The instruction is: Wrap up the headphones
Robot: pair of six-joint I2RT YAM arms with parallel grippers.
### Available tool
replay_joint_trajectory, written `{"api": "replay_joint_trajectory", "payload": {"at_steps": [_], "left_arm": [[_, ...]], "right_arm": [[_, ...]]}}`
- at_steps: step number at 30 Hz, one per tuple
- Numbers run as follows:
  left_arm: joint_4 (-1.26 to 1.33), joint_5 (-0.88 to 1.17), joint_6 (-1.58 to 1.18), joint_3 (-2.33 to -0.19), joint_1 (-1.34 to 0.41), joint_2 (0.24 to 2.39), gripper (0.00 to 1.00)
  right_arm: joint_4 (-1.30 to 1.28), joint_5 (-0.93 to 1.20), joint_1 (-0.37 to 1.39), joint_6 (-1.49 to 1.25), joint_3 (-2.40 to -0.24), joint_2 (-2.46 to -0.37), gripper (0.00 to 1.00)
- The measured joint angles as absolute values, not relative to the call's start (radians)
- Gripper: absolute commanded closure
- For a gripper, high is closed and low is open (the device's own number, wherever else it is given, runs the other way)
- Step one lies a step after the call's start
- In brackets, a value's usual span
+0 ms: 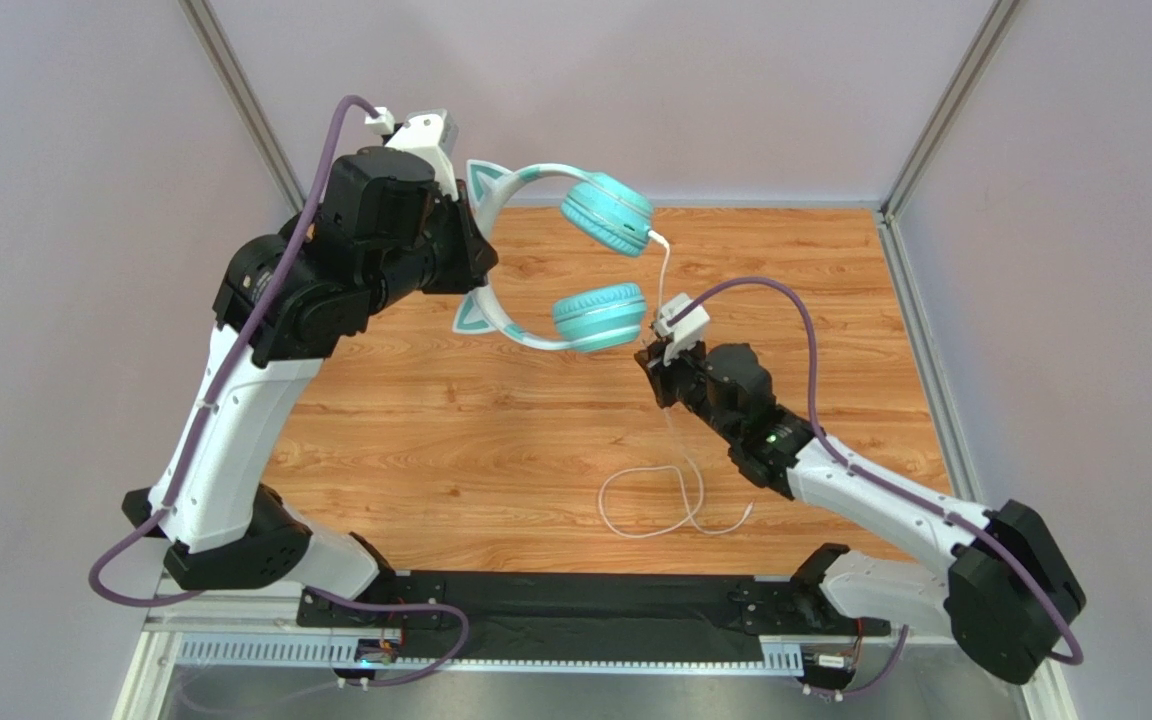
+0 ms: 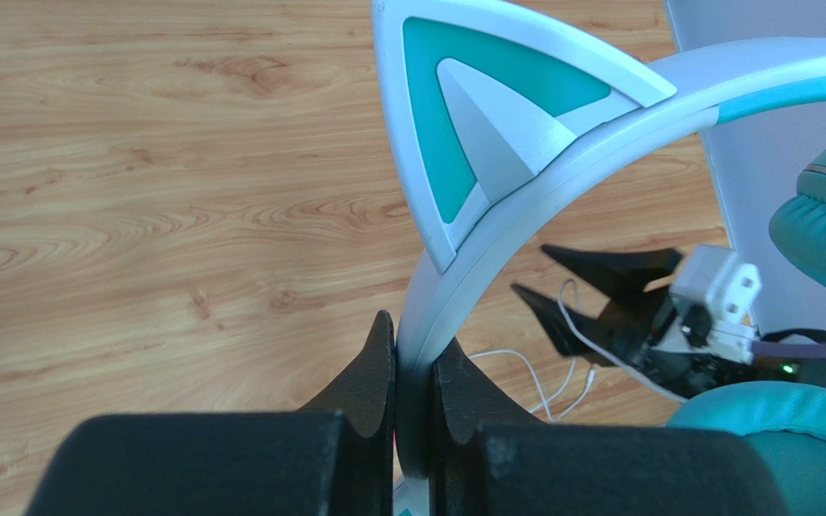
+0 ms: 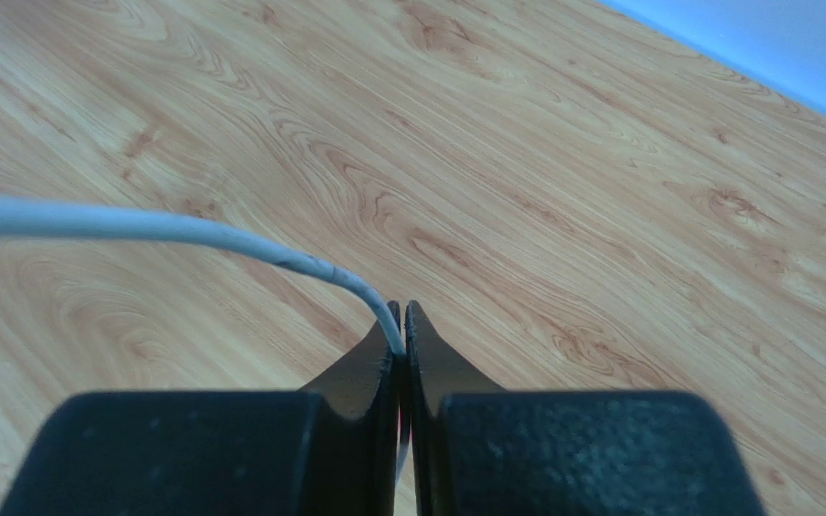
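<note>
headphones (image 1: 597, 317): teal over-ear pair, lifted clear of the table (image 1: 432, 435) over its far left part, just beyond the left arm's wrist.
ear cups (image 1: 608, 213): two round teal cups with padded rims, one farther back and one nearer, both pointing toward the right arm.
headband (image 2: 460, 282): pale, curved, with a teal strip along part of it; its arc faces the left arm.
cat ear (image 2: 482, 118): pointed, white outline with teal and grey fill, standing on the headband just above the grip; a second one shows in the top view.
cable (image 1: 683, 450): thin and white, leaves the farther cup, drops to the right arm's fingers, then runs on down to a loose loop lying on the wood near the front middle.
left gripper (image 2: 414, 366): clenched on the headband, one finger on each face of the band, only the band's thickness between them.
right gripper (image 3: 401, 333): pinched on the cable, fingers almost touching with the white wire caught between their tips; it hangs above the table, near the nearer cup.
</note>
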State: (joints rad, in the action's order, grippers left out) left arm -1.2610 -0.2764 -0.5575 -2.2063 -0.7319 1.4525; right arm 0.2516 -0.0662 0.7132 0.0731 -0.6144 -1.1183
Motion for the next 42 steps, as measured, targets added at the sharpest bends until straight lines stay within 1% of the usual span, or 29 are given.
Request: {"api": "replay_joint_trajectory", "payload": {"at_steps": [6,12,22,25,32,36,42], "left_arm": [[-1.260,-0.221,-0.580,-2.197,-0.715,1.438,1.00],[-1.234,-0.077,-0.620,-2.146,-0.664,1.392,1.00],[-1.132,0.136,-0.697,-2.026,-0.654,1.363,1.00],[-1.107,0.176,-0.722,-2.001,-0.649,1.363,1.00],[-1.031,0.200,-0.793,-1.990,-0.638,1.340,1.00],[-0.948,0.195,-0.855,-1.917,-0.638,1.293,1.00],[-0.863,0.159,-0.948,-1.836,-0.638,1.270,1.00]], "right_arm": [[0.284,-0.092,0.713,0.057,-0.675,-1.199,0.99],[0.315,-0.123,0.703,0.057,-0.751,-1.214,1.00],[0.337,-0.113,0.690,0.026,-0.982,-1.349,1.00],[0.354,-0.084,0.690,-0.019,-1.017,-1.382,0.97],[0.433,0.064,0.690,-0.202,-0.997,-1.407,0.91],[0.494,0.128,0.691,-0.324,-0.968,-1.415,0.86],[0.533,0.166,0.718,-0.437,-0.962,-1.445,0.85]]}}
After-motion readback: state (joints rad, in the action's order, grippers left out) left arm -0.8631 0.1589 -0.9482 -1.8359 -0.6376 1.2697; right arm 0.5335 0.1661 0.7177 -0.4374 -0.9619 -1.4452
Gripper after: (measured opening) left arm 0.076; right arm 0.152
